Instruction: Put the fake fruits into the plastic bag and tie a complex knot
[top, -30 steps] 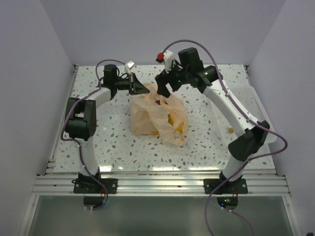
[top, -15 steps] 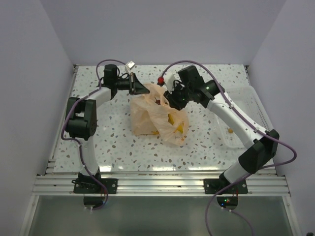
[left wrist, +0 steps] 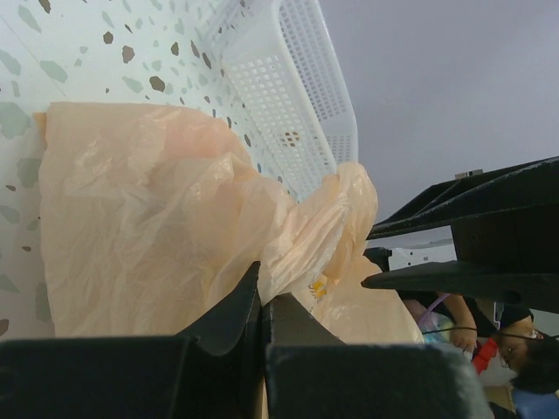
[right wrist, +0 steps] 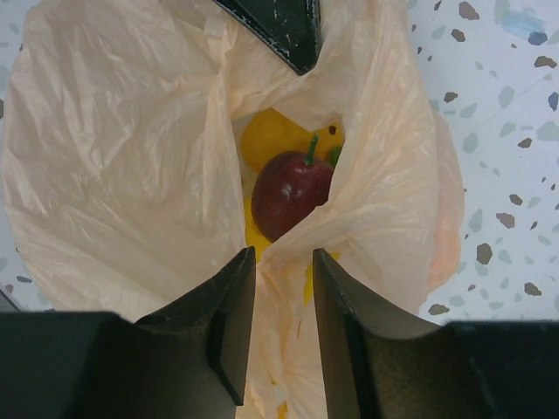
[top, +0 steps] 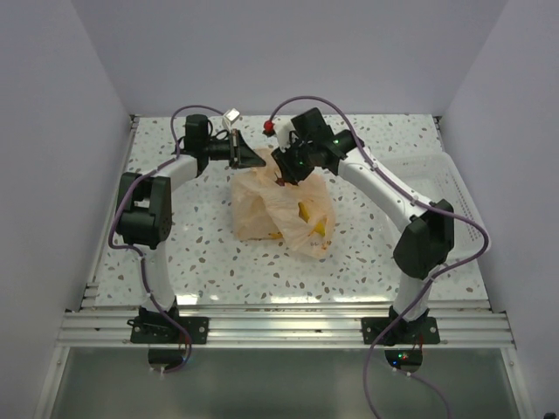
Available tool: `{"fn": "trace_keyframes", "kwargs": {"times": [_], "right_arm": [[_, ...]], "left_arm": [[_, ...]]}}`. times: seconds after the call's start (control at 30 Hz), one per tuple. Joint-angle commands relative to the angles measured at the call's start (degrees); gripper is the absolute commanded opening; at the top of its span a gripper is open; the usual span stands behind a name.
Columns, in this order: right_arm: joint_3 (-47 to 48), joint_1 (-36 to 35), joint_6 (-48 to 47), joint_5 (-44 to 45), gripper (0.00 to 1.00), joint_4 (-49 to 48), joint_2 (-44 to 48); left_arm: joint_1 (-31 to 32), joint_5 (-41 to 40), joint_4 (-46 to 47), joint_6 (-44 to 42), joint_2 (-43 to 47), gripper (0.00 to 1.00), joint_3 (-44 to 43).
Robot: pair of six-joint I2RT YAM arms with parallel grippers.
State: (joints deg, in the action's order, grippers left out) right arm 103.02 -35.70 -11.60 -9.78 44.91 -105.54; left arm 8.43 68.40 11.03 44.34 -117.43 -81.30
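**Peach bag mid-table, both end effectors at its mouth**

Nearest: an aluminium rail (top: 279, 325) runs along the table's front edge, with both arm bases bolted to it.

The table (top: 201, 253) has a white top flecked grey and brown, glossy close to the rail.

Mid-table: the plastic bag (top: 262, 214), peach, crinkled and slumped, with its mouth at the far end. Inside, seen from the right wrist, a dark plum (right wrist: 288, 194) with a green stem lies against a yellow fruit (right wrist: 271, 135).

The right end effector (right wrist: 284, 262) is narrowed onto a fold of the bag's rim, film loose between its fingers. The left end effector (left wrist: 262, 284) is closed, pinching bag film at the opposite rim.

Right side: a white perforated tray (top: 454, 183) on the table.

Beyond: plain pale lilac walls (top: 279, 52) on three sides.
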Motion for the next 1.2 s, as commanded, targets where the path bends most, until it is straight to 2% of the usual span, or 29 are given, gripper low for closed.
{"fn": "trace_keyframes", "kwargs": {"times": [0.0, 0.1, 0.23, 0.47, 0.6, 0.63, 0.7, 0.73, 0.8, 0.83, 0.9, 0.93, 0.97, 1.07, 1.13, 1.17], "right_arm": [[1.9, -0.9, 5.7, -1.3, 0.37, -1.6, -0.7], [-0.3, -1.2, 6.5, -1.6, 0.47, -1.4, -1.3], [-3.3, -1.4, 5.3, -2.1, 0.5, -0.3, -0.7], [-9.8, -1.5, 3.7, 2.1, 0.54, -0.8, 1.8], [-10.2, -1.5, 3.5, 1.8, 0.34, -0.5, 3.1], [-9.7, -1.4, 3.7, 1.2, 0.21, -0.3, 3.5], [-8.9, -1.3, 3.7, 1.1, 0.07, 0.0, 5.1], [-7.8, -1.1, 4.0, 0.6, 0.0, 0.1, 5.6], [-6.8, -0.1, 4.7, -1.5, 0.0, 0.4, 7.2], [-6.1, 0.5, 5.9, -2.5, 0.0, 0.4, 7.6], [-5.4, 2.8, 7.7, -5.7, 0.0, 0.1, 8.5], [-4.7, 3.9, 9.5, -7.3, 0.0, 0.3, 8.6], [-4.3, 5.7, 10.6, -10.7, 0.0, 0.3, 8.5], [-3.9, 8.3, 14.1, -15.0, 0.0, 0.0, 7.8], [-4.5, 8.8, 15.5, -17.3, 0.0, -0.9, 7.5], [-4.7, 9.0, 16.1, -18.4, 0.0, -1.1, 7.3]], "left_arm": [[0.3, 1.0, 0.0, -1.0, 0.6, 0.0, -1.7], [0.3, 1.0, 0.7, -0.5, 0.5, 0.0, -1.6], [0.2, 1.0, 2.5, 0.9, 0.4, 0.0, -1.4], [0.2, 1.1, 6.0, 3.4, -0.1, 0.0, -1.3], [0.2, 1.3, 6.2, 3.3, 0.2, 0.0, -1.6], [0.1, 1.3, 6.2, 3.4, 0.4, 0.0, -1.7], [-0.1, 1.5, 6.3, 2.5, 1.3, 0.1, -2.3], [-0.3, 1.5, 5.9, 1.9, 1.8, 0.24, -2.7], [-1.0, 0.9, 4.2, -1.0, 3.7, 0.31, -4.7], [-1.2, 0.6, 2.9, -2.6, 4.6, 0.44, -5.4], [-1.8, -1.1, -3.2, -9.2, 7.2, 0.54, -8.0], [-2.0, -1.9, -5.8, -11.7, 8.3, 0.66, -9.0], [-2.3, -3.9, -10.3, -16.7, 10.5, 0.67, -10.1], [-2.8, -8.0, -16.2, -24.3, 16.3, 0.75, -10.3], [-2.8, -9.7, -18.3, -28.4, 19.3, 0.74, -10.0], [-2.7, -10.4, -21.3, -34.1, 20.9, 0.74, -9.6]]}}
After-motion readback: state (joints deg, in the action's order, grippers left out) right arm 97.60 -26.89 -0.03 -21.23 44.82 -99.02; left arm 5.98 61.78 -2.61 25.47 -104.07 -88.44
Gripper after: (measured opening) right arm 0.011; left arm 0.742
